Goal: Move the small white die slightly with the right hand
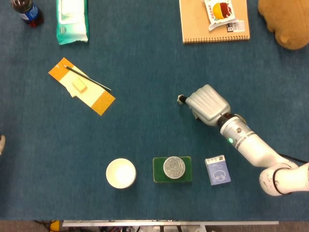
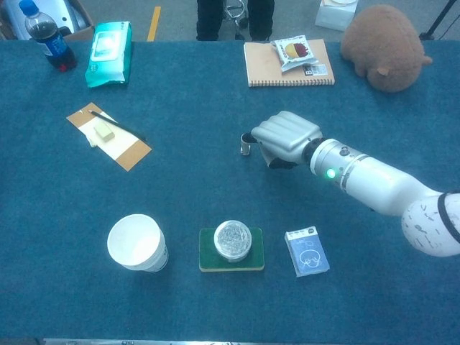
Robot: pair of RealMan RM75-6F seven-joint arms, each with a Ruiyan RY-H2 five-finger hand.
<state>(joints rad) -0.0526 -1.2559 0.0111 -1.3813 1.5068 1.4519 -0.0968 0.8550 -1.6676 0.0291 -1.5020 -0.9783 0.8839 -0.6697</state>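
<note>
The small white die [image 1: 182, 100] [image 2: 246, 149] is near the middle of the table, which has a blue cloth. My right hand [image 1: 206, 104] [image 2: 286, 136] is just to its right, fingers curled in. One dark fingertip touches the die, which is not pinched. Whether the die is lifted off the cloth I cannot tell. A bit of my left hand shows at the left edge of the head view.
Near the front stand a white paper cup [image 2: 136, 243], a foil-topped tin on a green pad [image 2: 232, 241] and a blue card box [image 2: 307, 251]. A notebook with a snack packet [image 2: 290, 63], a plush toy [image 2: 385, 46], wipes [image 2: 108, 43] and a bottle [image 2: 47, 34] line the back. A pencil lies on an orange card [image 2: 109, 135] at left.
</note>
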